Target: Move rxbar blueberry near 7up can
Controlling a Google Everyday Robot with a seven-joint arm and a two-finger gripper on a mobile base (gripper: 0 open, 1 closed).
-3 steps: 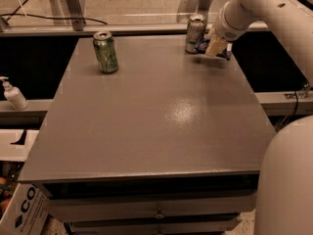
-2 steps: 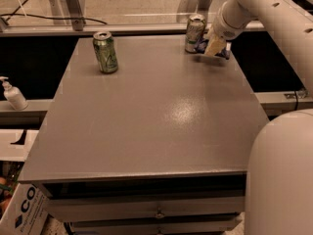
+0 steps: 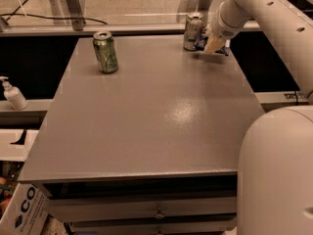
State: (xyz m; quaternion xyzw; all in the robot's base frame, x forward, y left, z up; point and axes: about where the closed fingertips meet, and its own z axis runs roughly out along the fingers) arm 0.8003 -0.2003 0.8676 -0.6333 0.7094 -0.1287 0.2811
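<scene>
1. Scene, L to R (clock refs taken from table centre, 12 = far edge).
- Pump bottle (image 3: pixel 10 94): off the table, on the ledge at approx. 9 o'clock. Not task-relevant.
- Green can (image 3: pixel 106 52): upright, at approx. 11 o'clock, well apart from all task items. Distractor; do not approach.
- Table (image 3: pixel 146 121): grey flat top, with a glossy spot near centre.
- 7up can (image 3: pixel 193 32): upright, at approx. 1 o'clock, near the far edge.
- Rxbar blueberry (image 3: pixel 200 44): dark blue wrapper just beside the 7up can, at the can's 4 o'clock. It is mostly hidden by the tool. Contact w/ can: cannot tell.
- Gripper (image 3: pixel 213 45): low over the bar at the table's 1–2 o'clock, reaching in from the right on the white arm (image 3: pixel 259 13). Claw state (open, closed or gripping): cannot tell.
- Robot base (image 3: pixel 279 170): at the near right, 4–5 o'clock.

2. Step in hand (est.): placement phase. The bar lies next to the target, so the task reads as near-complete.

3. Next move (est.): confirm the bar rests flat on the table. Then lift straight up and retract toward 3 o'clock. Avoid any sweep toward 9 o'clock, as the can is close and may tip.
</scene>
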